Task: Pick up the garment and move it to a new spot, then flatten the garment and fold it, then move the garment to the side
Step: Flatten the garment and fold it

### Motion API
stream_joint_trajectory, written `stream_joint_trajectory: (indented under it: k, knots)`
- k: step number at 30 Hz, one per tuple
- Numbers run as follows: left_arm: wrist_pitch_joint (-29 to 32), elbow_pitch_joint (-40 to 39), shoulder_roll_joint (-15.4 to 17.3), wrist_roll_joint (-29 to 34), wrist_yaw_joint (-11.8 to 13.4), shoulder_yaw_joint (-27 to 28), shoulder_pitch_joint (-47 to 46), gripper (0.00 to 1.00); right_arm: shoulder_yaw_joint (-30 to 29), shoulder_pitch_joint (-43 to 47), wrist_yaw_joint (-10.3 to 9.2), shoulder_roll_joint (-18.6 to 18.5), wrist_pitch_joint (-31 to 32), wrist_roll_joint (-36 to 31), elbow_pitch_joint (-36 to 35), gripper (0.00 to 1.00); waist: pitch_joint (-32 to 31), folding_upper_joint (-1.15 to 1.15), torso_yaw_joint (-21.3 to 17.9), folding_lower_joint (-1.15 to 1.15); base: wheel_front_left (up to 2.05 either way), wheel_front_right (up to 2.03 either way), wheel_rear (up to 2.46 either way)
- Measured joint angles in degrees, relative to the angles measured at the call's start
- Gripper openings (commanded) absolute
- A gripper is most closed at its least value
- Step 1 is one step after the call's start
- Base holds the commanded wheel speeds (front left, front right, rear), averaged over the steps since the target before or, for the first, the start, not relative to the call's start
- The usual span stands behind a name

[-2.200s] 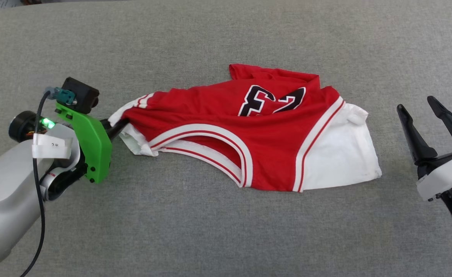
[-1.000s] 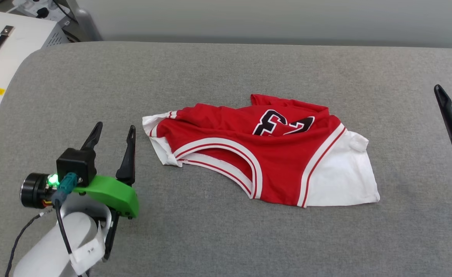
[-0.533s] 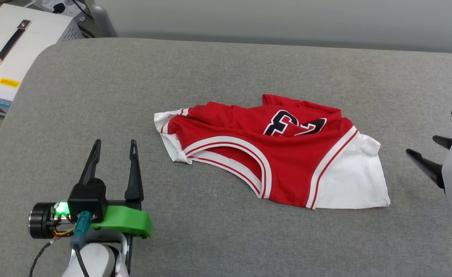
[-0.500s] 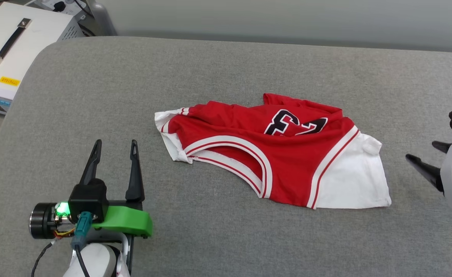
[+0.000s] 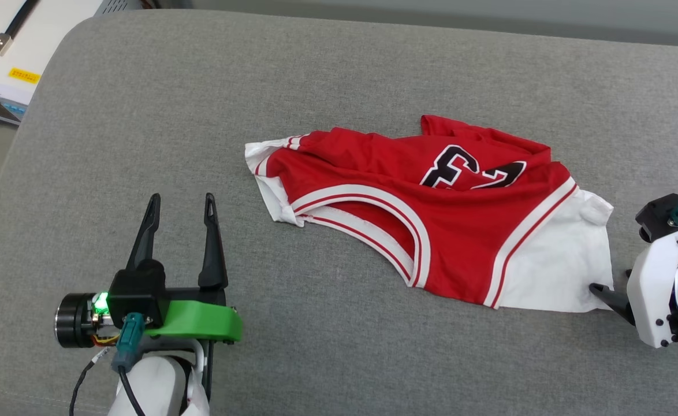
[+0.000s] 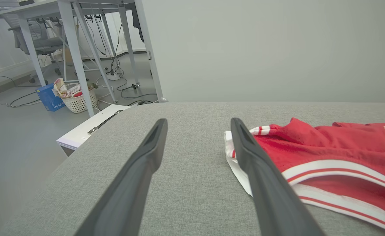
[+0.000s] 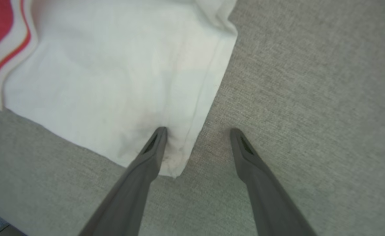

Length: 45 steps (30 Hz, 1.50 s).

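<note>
Ok, current state. Grey padded surface (image 5: 339, 69) spans the head view, rounded corner at far left. The garment (image 5: 460, 242) lies on it, right of centre: red jersey tee, crumpled, not flattened, not folded. Neckline trim (image 5: 373, 199) faces the robot. "23" print (image 5: 472, 167) sits on the far side and reads upside down from the head.

White equipment case (image 5: 4, 52) with a black handle sits off the surface's far-left corner, lower than the surface. The left wrist view shows white desk legs (image 6: 77, 49) on the floor behind it, and beside them a white laundry basket (image 6: 77, 98) and a blue box (image 6: 50, 96).

Left gripper (image 5: 182, 199): jaws wide apart, empty, fingers pointing away from the robot, near the garment's crumpled left sleeve (image 5: 269, 185) but clear of it. No contact.

Right gripper (image 7: 198, 130): jaws wide apart, nothing held. It straddles the hem at the near outer corner of the right white sleeve (image 5: 564, 266). One fingertip (image 7: 158, 137) is on or just over the white cloth; the other is over bare grey fabric beside the hem. Can't tell if the first tip is pressing down.
</note>
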Motion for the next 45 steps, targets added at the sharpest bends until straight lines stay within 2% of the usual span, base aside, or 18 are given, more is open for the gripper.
stream_joint_trajectory:
  k: [4, 5, 6, 9, 14, 22, 28, 35, 38, 39, 40, 41, 45]
  knots:
    - [0.00, 0.59, -1.57, 1.58, -1.82, 1.97, 0.01, 1.00, 2.74, -0.49, -0.07, -0.04, -2.56, 0.00, 2.32, 1.00, 0.82, 0.00, 0.85, 0.00, 0.00, 0.00, 0.00]
    - [0.00, 0.71, -1.91, 1.80, -2.24, 2.49, 0.02, 1.00, 3.22, -0.62, -0.08, -0.05, -3.68, 0.00, 2.67, 0.13, 0.83, 0.00, 0.93, 0.00, 0.00, 0.00, 0.00]
    - [0.01, 0.82, -2.15, 2.02, -2.52, 2.96, 0.03, 1.00, 3.63, -0.71, -0.08, -0.10, -4.75, 0.00, 2.90, 0.00, 0.78, 0.00, 0.93, 0.00, 0.00, 0.00, 0.00]
    - [0.01, 1.51, -2.77, 2.44, -3.77, 4.35, 0.28, 1.00, 5.21, -1.43, -0.07, -0.16, -8.87, 0.01, 3.16, 0.00, 0.26, 0.00, 0.66, 0.00, 0.00, 0.00, 0.00]
    - [0.00, 2.34, -3.00, 3.45, -5.28, 6.93, 1.18, 1.00, 3.57, -1.51, 0.02, -0.30, -14.22, 3.00, 3.16, 0.00, -1.44, 0.00, -0.39, 0.00, 0.00, 0.00, 0.00]
    - [0.00, 2.53, -3.68, 4.82, -7.40, 9.33, 2.33, 1.00, -5.00, 3.35, 0.01, -6.83, -16.13, 6.57, 3.66, 0.00, -3.80, 0.00, -2.23, 0.00, 0.00, 0.00, 0.00]
    - [0.00, 2.69, -4.43, 5.45, -8.44, 10.15, 2.54, 1.00, -11.38, 8.14, 0.01, -9.20, -15.60, 8.06, 7.88, 0.00, -4.05, 0.00, -2.71, 0.00, 0.00, 0.00, 0.00]
    - [0.00, 3.56, -4.95, 6.26, -9.79, 10.53, 2.53, 1.00, -15.35, 11.75, 0.01, -6.66, -15.14, 8.12, 16.81, 0.00, -3.46, 0.00, -1.97, 0.00, 0.00, 0.00, 0.00]
    - [0.00, 3.99, -5.16, 6.69, -10.25, 10.57, 2.53, 1.00, -16.00, 11.77, 0.01, -5.17, -16.48, 7.25, 17.92, 0.02, -3.48, 0.00, -1.66, 0.00, 0.00, 0.00, 0.00]
    - [0.00, 4.12, -5.22, 6.79, -10.31, 10.68, 2.53, 1.00, -16.27, 11.76, -0.01, -4.64, -17.60, 7.09, 18.07, 0.45, -3.62, 0.00, -1.65, 0.00, 0.00, 0.00, 0.00]
    - [0.00, 4.26, -5.28, 6.92, -10.34, 10.73, 2.53, 1.00, -16.40, 11.74, -0.03, -4.27, -18.80, 6.62, 18.16, 0.75, -3.78, 0.00, -1.69, 0.00, 0.00, 0.00, 0.00]
    - [0.00, 4.57, -5.31, 7.10, -10.60, 10.78, 2.53, 1.00, -16.39, 11.71, -0.04, -3.92, -20.41, 5.82, 18.11, 1.00, -4.01, 0.00, -1.74, 0.00, 0.00, 0.00, 0.00]
    - [0.01, 5.14, -5.14, 7.53, -11.77, 10.94, 2.48, 1.00, -17.04, 11.20, 0.01, -2.52, -28.67, 2.32, 16.58, 1.00, -5.25, 0.00, -1.90, 0.00, 0.00, 0.00, 0.00]
